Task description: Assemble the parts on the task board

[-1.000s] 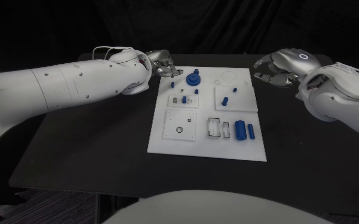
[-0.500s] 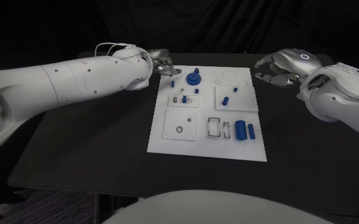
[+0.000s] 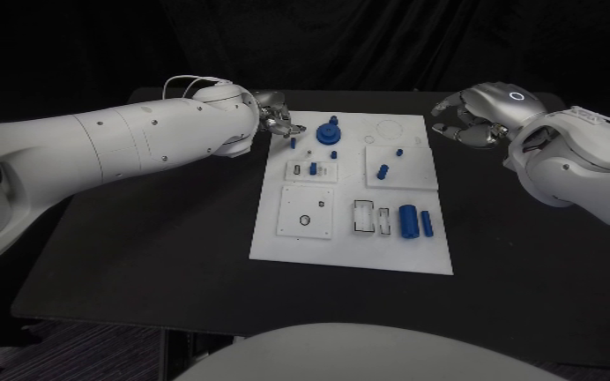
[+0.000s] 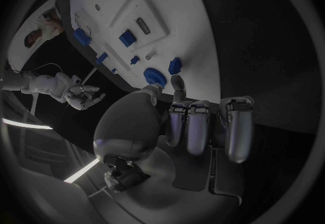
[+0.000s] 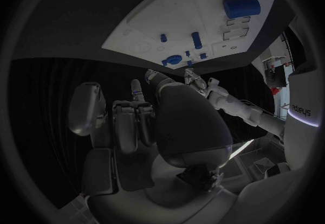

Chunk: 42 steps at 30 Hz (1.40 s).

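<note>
The white task board [image 3: 318, 242] lies in the middle of the black table. On its far end stands a round blue part with a peg [image 3: 330, 133], with several small blue pegs [image 3: 383, 170] nearer me. Two blue cylinders [image 3: 408, 220] lie at its right edge. My left hand [image 3: 271, 120] hovers at the board's far left corner, half hidden by its own wrist; in the left wrist view its fingers [image 4: 196, 126] are loosely curled and hold nothing. My right hand [image 3: 466, 123] hangs off the board's far right corner, fingers loosely bent and empty.
Raised white plates [image 3: 308, 212] with slots and holes sit on the board. The black table [image 3: 152, 249] stretches wide on both sides of it. A dark curtain hangs behind.
My left arm has swung forward, and its hand has sunk slightly towards the board's far corner, now more hidden behind the wrist. The right hand and the parts are unchanged.
</note>
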Available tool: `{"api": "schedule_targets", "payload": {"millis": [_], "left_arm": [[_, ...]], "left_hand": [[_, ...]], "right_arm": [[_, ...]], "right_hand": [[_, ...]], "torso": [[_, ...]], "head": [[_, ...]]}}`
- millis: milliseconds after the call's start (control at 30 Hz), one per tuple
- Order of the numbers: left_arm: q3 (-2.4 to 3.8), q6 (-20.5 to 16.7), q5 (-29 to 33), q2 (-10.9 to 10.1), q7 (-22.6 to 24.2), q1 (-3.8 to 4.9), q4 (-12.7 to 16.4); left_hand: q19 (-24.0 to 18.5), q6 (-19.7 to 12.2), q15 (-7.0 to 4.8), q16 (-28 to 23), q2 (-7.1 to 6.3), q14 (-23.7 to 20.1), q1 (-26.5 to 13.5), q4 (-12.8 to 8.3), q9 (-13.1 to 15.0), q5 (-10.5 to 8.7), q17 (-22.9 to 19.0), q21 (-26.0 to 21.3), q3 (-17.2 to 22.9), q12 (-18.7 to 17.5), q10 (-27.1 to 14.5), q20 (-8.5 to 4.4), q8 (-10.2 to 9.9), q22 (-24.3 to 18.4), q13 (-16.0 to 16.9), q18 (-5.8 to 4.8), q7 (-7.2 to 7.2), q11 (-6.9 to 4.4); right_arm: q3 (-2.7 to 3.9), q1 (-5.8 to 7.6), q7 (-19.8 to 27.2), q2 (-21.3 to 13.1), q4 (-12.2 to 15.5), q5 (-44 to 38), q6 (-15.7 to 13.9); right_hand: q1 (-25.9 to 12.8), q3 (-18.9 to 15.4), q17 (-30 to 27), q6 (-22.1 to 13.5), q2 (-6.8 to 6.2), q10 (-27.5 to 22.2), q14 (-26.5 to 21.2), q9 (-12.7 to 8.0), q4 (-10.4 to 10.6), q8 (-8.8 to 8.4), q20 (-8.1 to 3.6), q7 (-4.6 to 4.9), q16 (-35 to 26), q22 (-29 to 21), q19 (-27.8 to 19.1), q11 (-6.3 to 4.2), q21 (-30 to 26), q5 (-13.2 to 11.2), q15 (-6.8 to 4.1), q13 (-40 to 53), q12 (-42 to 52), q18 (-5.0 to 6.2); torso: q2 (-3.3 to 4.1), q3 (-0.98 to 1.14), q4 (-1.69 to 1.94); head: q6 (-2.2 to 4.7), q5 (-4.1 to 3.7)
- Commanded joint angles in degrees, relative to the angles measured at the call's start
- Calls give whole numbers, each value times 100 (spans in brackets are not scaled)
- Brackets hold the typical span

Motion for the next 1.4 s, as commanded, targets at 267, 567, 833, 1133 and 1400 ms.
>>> {"api": "schedule_targets", "payload": {"millis": [267,567,833,1133,1400], "left_arm": [[5,189,23,3,-117,-30,-16],[5,258,23,9,-147,-50,-32],[5,266,23,26,-117,-63,-46],[5,271,23,71,-70,-75,-81],[5,291,23,107,-49,-94,-117]], "left_hand": [[247,-16,-21,15,2,584,-83,-5,163,0,1509,-33,-41,-24,607,-25,45,1161,1509,-25,3,-20],[233,-14,-21,15,1,584,-97,-6,164,0,1509,-50,-45,-24,607,-25,54,1148,1509,-20,2,-20],[208,-37,-19,15,0,584,-92,-14,163,5,1509,-81,-38,-24,607,-23,57,1125,1509,-10,2,-19],[196,-70,-17,15,1,584,-90,-15,161,7,1509,-94,-30,-24,607,-21,56,1116,1509,-6,6,-15],[163,-182,-5,15,-1,584,-21,-23,144,12,1509,-135,22,-24,607,-11,28,1092,1509,6,26,-1]], "right_arm": [[4,-8,-65,-6,5,-17,-31],[4,-13,-61,5,-1,-16,-18],[4,-16,-64,6,-3,-16,2],[4,-17,-72,10,-3,-16,20],[4,-18,-81,9,-1,-16,38]], "right_hand": [[43,25,1510,55,13,596,600,-5,0,-25,-20,-4,17,917,-24,21,6,19,19,1506,15,84],[43,25,1510,55,13,596,600,-5,0,-25,-20,-4,17,917,-24,21,6,19,19,1506,15,84],[43,25,1510,55,13,596,600,-5,0,-25,-20,-4,17,917,-24,21,6,19,19,1506,15,84],[43,25,1510,55,13,596,600,-5,0,-25,-20,-4,17,917,-24,21,6,19,19,1506,15,84],[43,25,1510,55,13,596,600,-5,0,-25,-20,-4,17,917,-24,21,6,19,19,1506,15,84]], "torso": [[-9,12,2],[-12,9,-1],[-11,10,2],[-11,10,2],[-9,12,-2]], "head": [[-1,-11],[-1,7],[-1,1],[-1,2],[-1,-4]]}}
